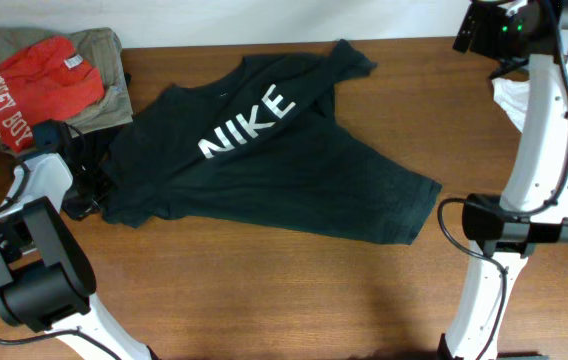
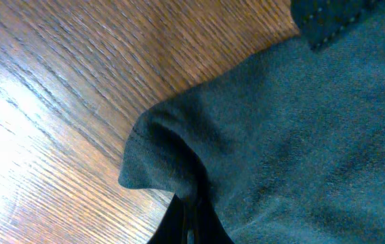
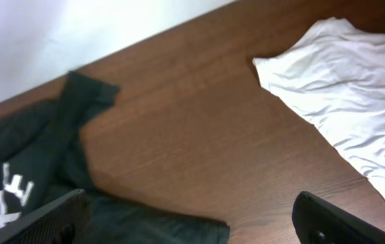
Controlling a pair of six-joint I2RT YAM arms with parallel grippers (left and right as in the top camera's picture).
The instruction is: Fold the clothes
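Overhead: the shirt (image 1: 264, 160) lies spread across the middle of the table (image 1: 264, 290), chest up, its white NIKE lettering slanting toward the far right. One sleeve reaches the far edge. The left gripper (image 1: 84, 195) sits at the shirt's left edge. The right gripper (image 1: 469, 38) hangs over the far right corner, well apart from the shirt. A red shirt (image 1: 29, 85) rests on an olive garment (image 1: 94, 60) at the far left. A white cloth (image 1: 514, 100) lies at the right.

Left wrist: the left gripper (image 2: 187, 218) is clenched on a bunched fold of the shirt (image 2: 301, 135), and the fabric puckers into the fingers above the wood.

Right wrist: the right gripper (image 3: 192, 224) is released, fingers (image 3: 50, 217) spread wide and holding nothing. The shirt (image 3: 36, 163) lies to the left and the white cloth (image 3: 341, 81) to the right.
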